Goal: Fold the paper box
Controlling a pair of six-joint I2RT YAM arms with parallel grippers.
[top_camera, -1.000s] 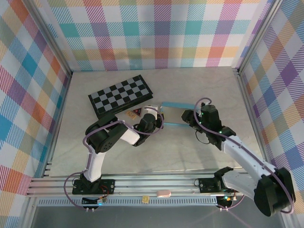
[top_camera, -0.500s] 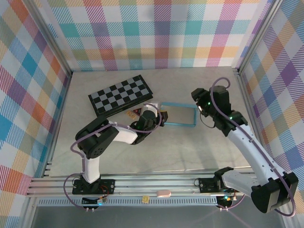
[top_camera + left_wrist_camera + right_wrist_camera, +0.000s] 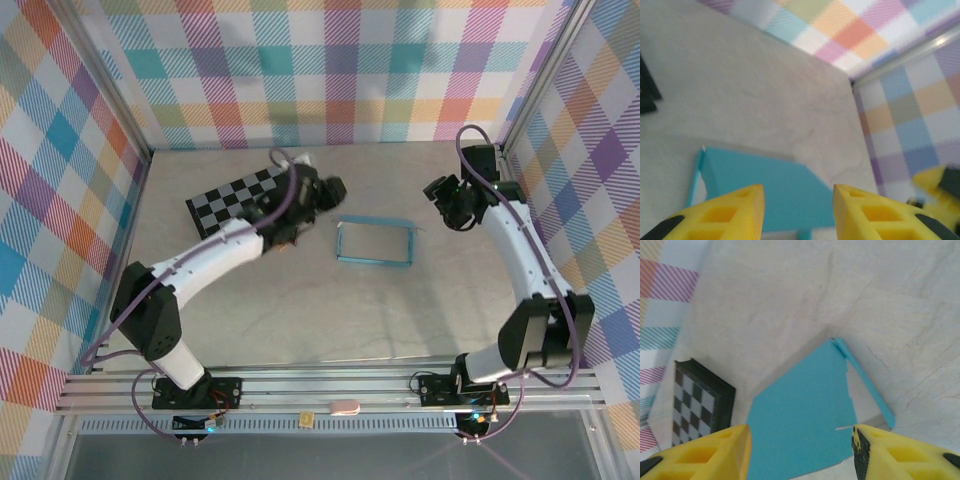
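While it lies free near the middle of the worktop, a little toward the right edge, the paper box (image 3: 375, 263) reads from above as a slim teal-blue rim around a pale centre. Closer up it shows a flat teal panel with a short slit, a thin raised side and a whitish inner face. Both wrist views cut off its near part. The checkered board (image 3: 235, 195) sits toward the far left corner, its right end hidden under the left arm. One box, one board. The left gripper (image 3: 797, 189) and right gripper (image 3: 799, 430) have fingers spread, holding nothing.
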